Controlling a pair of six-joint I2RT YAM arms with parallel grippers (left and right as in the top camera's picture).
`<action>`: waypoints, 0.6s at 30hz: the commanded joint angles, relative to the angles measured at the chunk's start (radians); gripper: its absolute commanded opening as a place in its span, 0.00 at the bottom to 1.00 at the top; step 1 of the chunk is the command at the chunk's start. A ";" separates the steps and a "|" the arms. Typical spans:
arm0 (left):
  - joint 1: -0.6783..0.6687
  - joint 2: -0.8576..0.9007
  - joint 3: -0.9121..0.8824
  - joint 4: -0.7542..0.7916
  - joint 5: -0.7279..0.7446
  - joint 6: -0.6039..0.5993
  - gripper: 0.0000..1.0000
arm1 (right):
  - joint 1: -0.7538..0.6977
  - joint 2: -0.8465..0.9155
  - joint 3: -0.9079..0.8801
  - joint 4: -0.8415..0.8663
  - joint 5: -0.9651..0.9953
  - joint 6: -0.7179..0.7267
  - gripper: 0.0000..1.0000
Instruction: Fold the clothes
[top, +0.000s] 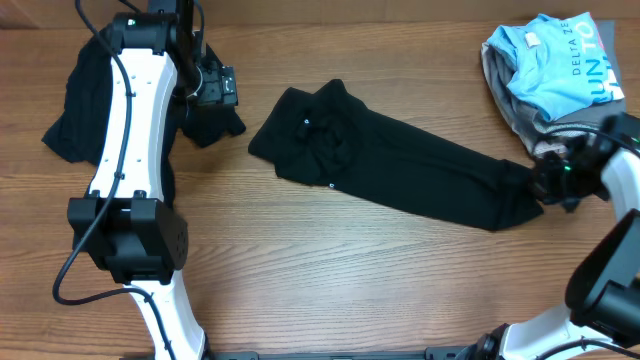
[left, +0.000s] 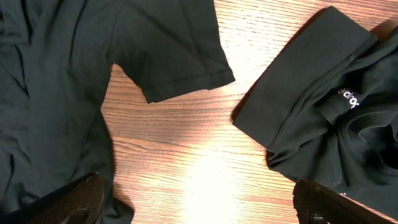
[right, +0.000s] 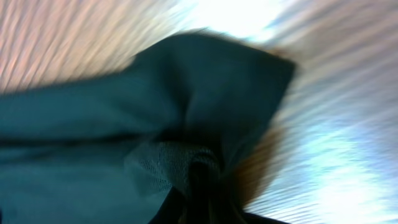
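Observation:
One black shirt (top: 400, 165) lies stretched across the middle of the table, its bunched collar end (top: 325, 140) toward the left. My right gripper (top: 548, 180) is shut on its right end; in the right wrist view the dark fabric (right: 124, 118) gathers into the closed jaws (right: 200, 186). A second black garment (top: 70, 100) lies at the far left, partly hidden under my left arm. My left gripper (top: 215, 88) hovers open between the two garments. Its wrist view shows bare wood between the wide-apart fingers (left: 68, 202), a sleeve (left: 174, 50) to the left and a white logo (left: 349, 98) to the right.
At the back right corner sits a pile with a light-blue shirt with white lettering (top: 555, 70) on top of grey and beige shirts (top: 520, 115). The wooden table (top: 350, 270) stretches bare toward the front.

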 joint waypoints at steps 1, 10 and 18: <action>-0.005 0.000 0.026 0.001 0.011 0.020 1.00 | 0.096 0.001 0.037 -0.010 -0.032 -0.032 0.04; -0.007 0.001 0.026 0.020 0.013 0.020 1.00 | 0.348 0.001 0.037 0.082 -0.027 0.048 0.04; -0.007 0.001 0.026 0.041 0.061 0.020 1.00 | 0.506 0.001 0.037 0.211 -0.023 0.143 0.04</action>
